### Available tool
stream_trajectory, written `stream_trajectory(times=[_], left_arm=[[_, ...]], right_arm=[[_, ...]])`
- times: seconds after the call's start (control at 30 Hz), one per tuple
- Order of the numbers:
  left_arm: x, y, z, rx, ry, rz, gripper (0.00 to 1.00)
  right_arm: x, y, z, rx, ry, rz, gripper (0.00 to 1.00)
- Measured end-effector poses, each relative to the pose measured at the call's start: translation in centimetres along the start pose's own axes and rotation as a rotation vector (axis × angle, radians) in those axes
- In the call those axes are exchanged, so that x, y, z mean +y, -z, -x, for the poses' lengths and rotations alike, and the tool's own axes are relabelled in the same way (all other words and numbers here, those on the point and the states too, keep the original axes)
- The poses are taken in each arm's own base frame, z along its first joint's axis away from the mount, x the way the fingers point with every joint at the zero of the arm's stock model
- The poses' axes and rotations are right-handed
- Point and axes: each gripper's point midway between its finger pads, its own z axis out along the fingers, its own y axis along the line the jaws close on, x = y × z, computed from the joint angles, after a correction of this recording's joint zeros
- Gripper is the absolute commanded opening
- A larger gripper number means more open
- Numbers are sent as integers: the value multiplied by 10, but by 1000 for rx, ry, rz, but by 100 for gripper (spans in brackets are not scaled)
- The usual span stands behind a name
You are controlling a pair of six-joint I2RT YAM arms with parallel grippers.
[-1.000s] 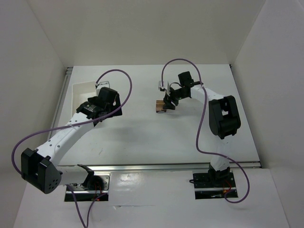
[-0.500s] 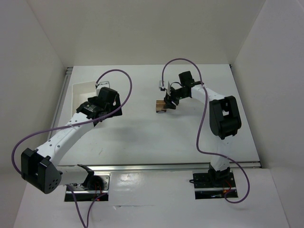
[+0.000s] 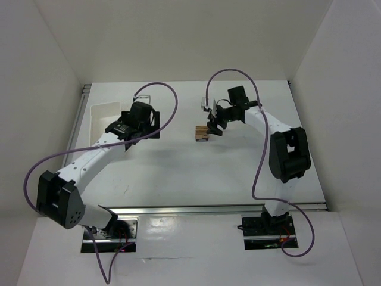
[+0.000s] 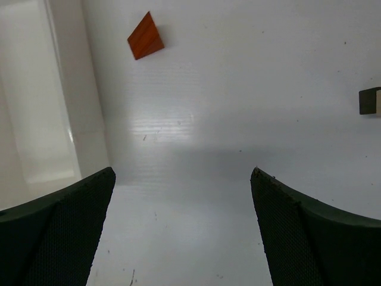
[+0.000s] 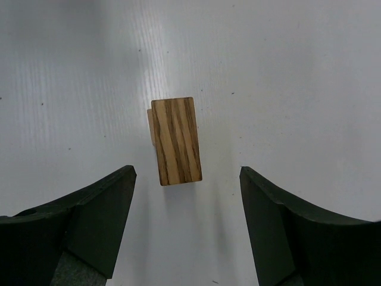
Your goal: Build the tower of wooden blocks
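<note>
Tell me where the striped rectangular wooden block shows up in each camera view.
Top external: striped rectangular wooden block, centre, at the right gripper.
Right wrist: centre, between the open jaws, touching neither.
Left wrist: cannot tell; a dark shape is cut by the right edge.
Shared landmark: the white table.

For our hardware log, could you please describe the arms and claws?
The left arm and right arm have white links with black joint housings, each trailing a purple cable. The left claw and right claw have dark, curved fingers.
</note>
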Motion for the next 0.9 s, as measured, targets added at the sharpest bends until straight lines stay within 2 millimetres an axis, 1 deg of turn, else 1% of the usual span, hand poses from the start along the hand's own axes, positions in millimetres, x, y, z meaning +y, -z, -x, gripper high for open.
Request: stream_trajectory(times=[0.1, 0.17, 0.27, 0.37, 0.43, 0.5, 0.6, 0.63, 0.77, 0.8, 0.83, 0.87, 0.9], left_arm=[[-10, -22, 5, 14, -75, -47, 100], [-13, -43, 9, 37, -122, -81, 100], [-4, -80, 10, 83, -187, -133, 99], [11, -111, 5, 121, -264, -180, 94], [19, -127, 1, 142, -332, -218, 93], [20, -141, 0, 156, -410, -267, 93], [18, -160, 6, 157, -486, -326, 92], [17, -168, 11, 152, -511, -347, 92], [22, -193, 22, 163, -577, -363, 82], [23, -200, 23, 167, -583, -361, 82], [25, -206, 23, 173, -598, -362, 80], [28, -209, 19, 188, -601, -362, 78], [32, -211, 14, 209, -603, -363, 74]], right_arm=[[2, 17, 19, -22, 34, -30, 80], [1, 28, 30, -42, 53, -51, 80], [2, 42, 35, -58, 52, -81, 80], [5, 51, 31, -60, 28, -98, 80], [5, 53, 28, -61, 15, -104, 80], [5, 54, 27, -62, 5, -106, 80], [4, 55, 27, -64, -2, -111, 80], [4, 55, 27, -65, -5, -112, 80], [4, 55, 27, -64, -15, -116, 80], [3, 55, 26, -63, -18, -117, 80], [3, 55, 26, -61, -19, -119, 80], [3, 55, 25, -58, -22, -121, 80], [3, 56, 25, -55, -24, -124, 80]])
